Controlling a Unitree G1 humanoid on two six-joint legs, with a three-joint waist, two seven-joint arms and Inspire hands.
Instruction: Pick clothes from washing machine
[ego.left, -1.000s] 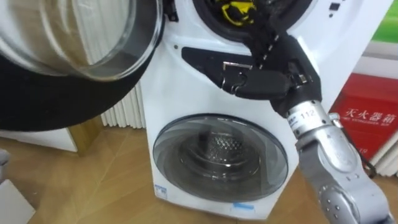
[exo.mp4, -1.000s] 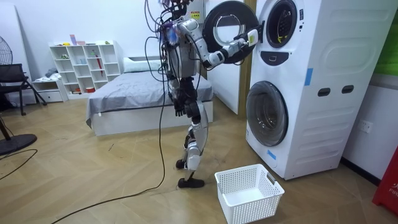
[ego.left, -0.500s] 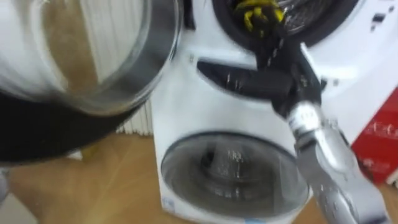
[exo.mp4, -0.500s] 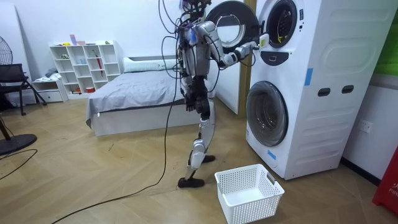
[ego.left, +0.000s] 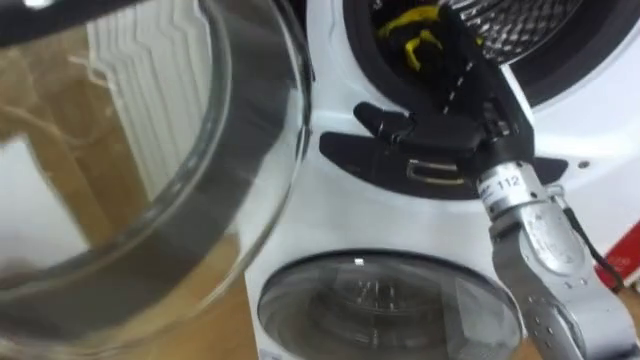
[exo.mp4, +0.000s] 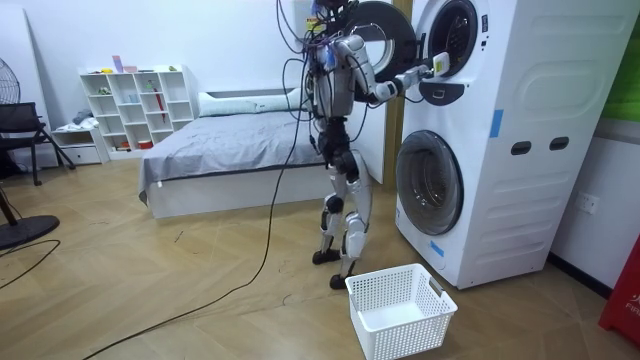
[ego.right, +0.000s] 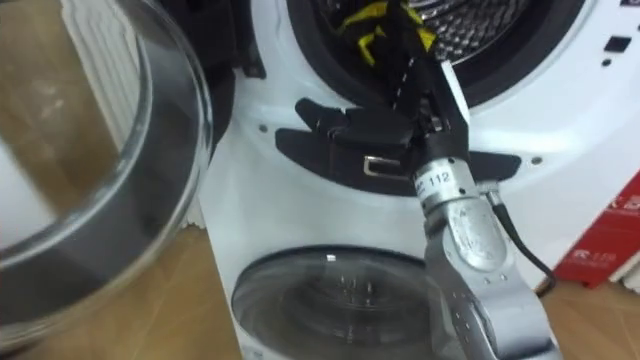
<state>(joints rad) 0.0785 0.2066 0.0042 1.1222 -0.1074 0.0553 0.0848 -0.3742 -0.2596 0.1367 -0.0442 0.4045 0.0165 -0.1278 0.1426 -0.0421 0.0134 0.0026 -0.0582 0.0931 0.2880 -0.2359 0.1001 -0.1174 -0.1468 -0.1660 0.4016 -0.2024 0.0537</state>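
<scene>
A yellow cloth (ego.left: 410, 30) lies at the lower lip of the upper machine's open drum (ego.right: 480, 30), partly behind my fingers. My right hand (ego.left: 455, 105) reaches up from the lower right over the dark panel (ego.left: 350, 155) below the opening. Its fingers are stretched toward the cloth, its thumb sticks out to the left, and nothing is held. In the room view I stand close in front of the stacked machines (exo.mp4: 480, 130) with my right hand (exo.mp4: 425, 72) at the upper opening.
The upper machine's round glass door (ego.left: 150, 150) hangs open at the left, close to my head. The lower machine's door (ego.left: 380, 300) is closed. A white laundry basket (exo.mp4: 400, 310) stands on the floor by my feet. A bed (exo.mp4: 220, 150) is behind me.
I have stepped closer to the machines, and the eye views shifted with that. My right hand has moved slightly down and closer to the drum's lip beside the yellow cloth.
</scene>
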